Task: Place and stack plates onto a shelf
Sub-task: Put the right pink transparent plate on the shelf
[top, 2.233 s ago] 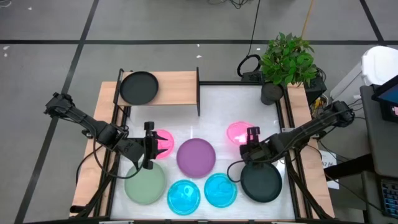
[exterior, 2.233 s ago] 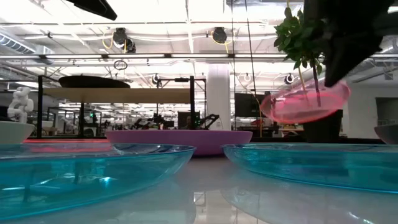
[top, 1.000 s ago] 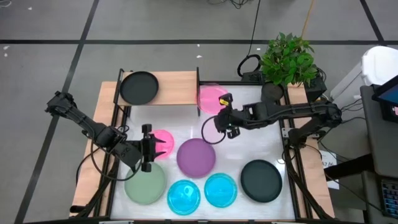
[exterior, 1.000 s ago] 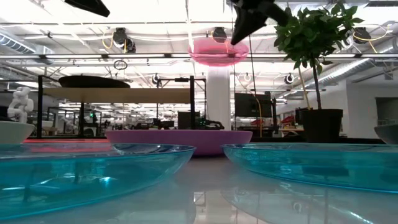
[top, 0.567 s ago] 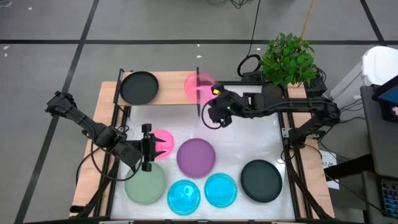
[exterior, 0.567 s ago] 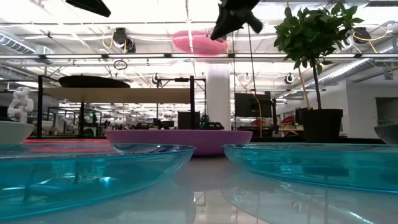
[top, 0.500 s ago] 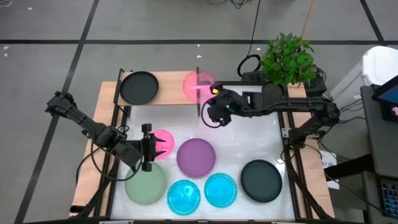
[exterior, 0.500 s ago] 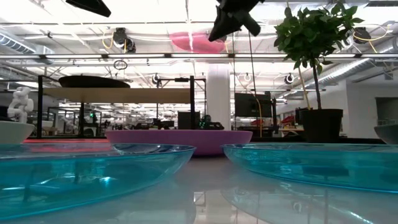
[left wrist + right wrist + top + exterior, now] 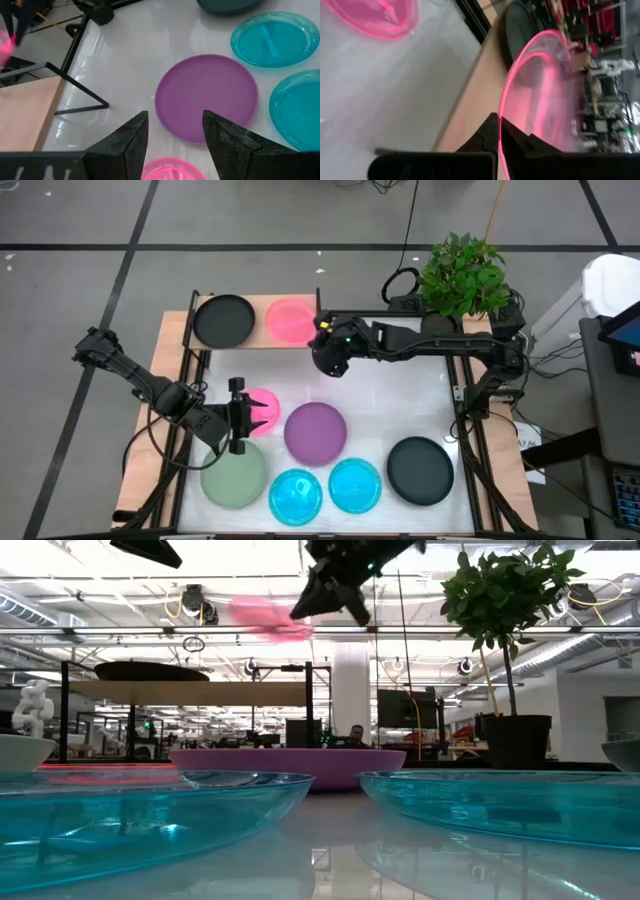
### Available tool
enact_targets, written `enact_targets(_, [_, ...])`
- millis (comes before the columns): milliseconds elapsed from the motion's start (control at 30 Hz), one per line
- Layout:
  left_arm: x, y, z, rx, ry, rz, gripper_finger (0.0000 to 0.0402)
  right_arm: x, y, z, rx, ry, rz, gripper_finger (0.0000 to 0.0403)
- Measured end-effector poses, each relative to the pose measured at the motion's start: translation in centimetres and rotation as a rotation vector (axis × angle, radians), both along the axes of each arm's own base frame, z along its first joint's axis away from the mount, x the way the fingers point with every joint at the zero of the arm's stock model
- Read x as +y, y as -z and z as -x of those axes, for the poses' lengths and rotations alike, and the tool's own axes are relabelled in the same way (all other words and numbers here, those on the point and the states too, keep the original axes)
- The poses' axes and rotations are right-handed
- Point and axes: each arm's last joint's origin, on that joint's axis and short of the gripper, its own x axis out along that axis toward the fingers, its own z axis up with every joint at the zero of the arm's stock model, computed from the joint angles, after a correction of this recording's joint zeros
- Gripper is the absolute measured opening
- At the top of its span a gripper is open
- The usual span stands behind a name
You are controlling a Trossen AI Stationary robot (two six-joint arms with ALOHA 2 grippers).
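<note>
Gripping a translucent pink round plate point(image 9: 291, 319) by its rim, the right pincer point(image 9: 322, 340) holds it above the light-wood shelf board point(image 9: 263, 341), just beside the black plate point(image 9: 223, 321) resting there. The left pincer point(image 9: 238, 416) waits spread open, nothing in it, well apart from the shelf over a second pink plate point(image 9: 262, 410) on the white surface point(image 9: 400, 395).

shelf point(image 9: 275, 340): pale wood board, matt, on black metal posts
tabletop point(image 9: 400, 390): white, glossy, mirrors the dishes
pink plate point(image 9: 540, 95): translucent plastic, shiny
cyan plates point(image 9: 354, 485): clear-tinted glossy plastic
purple plate point(image 9: 206, 97): opaque, smooth, satin
black plate point(image 9: 223, 321): dark, matt
</note>
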Motion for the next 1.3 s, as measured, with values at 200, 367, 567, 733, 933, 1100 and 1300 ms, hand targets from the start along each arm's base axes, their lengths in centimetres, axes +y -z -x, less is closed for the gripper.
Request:
enact_targets(200, [0.0, 0.0, 0.0, 0.000, -0.003, 0.003, 0.0193, -0.8, 2.1, -1.8, -0.019, -0.013, -0.007, 0.0000])
enact_targets(367, [0.0, 0.0, 0.0, 0.000, -0.005, 0.007, 0.0193, -1.3, 3.4, -2.6, -0.008, -0.008, -0.003, 0.0000])
enact_targets(567, [0.0, 0.0, 0.0, -0.001, -0.005, 0.007, 0.0193, -2.3, 4.3, -3.0, -0.007, -0.003, -0.007, 0.0000])
enact_targets(733, [0.0, 0.0, 0.0, 0.000, -0.005, 0.007, 0.0193, -3.0, 4.2, -2.8, -0.023, -0.010, -0.048, 0.0000])
enact_targets(933, [0.0, 0.0, 0.0, 0.000, -0.005, 0.007, 0.0193, -3.1, 4.3, -2.7, -0.028, -0.076, -0.103, 0.0000])
enact_targets(1100, [0.0, 0.0, 0.0, 0.002, 0.001, 0.000, 0.0193, -3.1, 4.3, -2.7, -0.032, -0.078, -0.124, 0.0000])
enact_targets(1300, [0.0, 0.0, 0.0, 0.002, 0.001, 0.000, 0.0193, -3.3, 4.4, -2.6, -0.033, -0.090, -0.169, 0.0000])
